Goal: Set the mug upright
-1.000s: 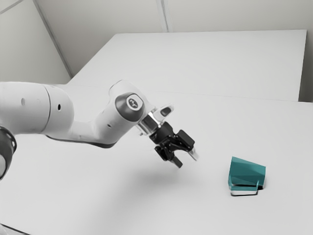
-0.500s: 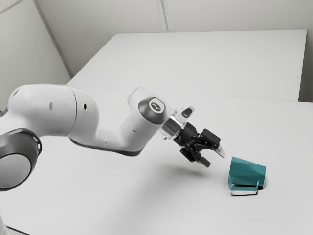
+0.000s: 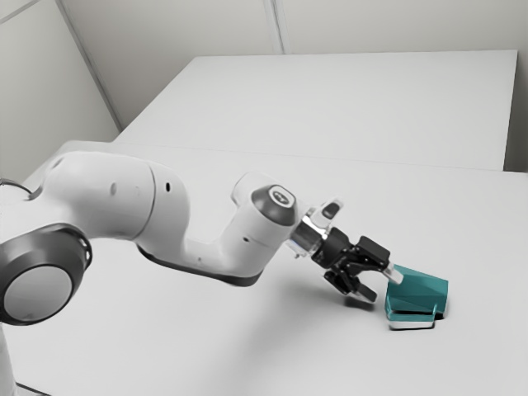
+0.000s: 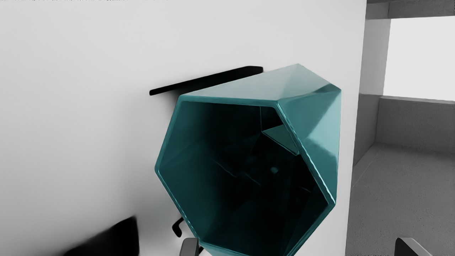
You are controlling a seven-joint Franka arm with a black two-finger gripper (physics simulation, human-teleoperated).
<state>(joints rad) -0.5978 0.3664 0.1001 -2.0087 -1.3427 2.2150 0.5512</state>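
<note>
Teal faceted mug [image 3: 422, 290] on its side on the smooth white table [image 3: 157, 346], toward the exterior view's right. Its six-sided mouth [image 4: 169, 135] faces the black two-finger gripper [image 3: 380, 284], which stands just beside it, fingertips spread wide apart, nothing clamped. One fingertip overlaps the rim in the exterior view; contact can't be told.
</note>
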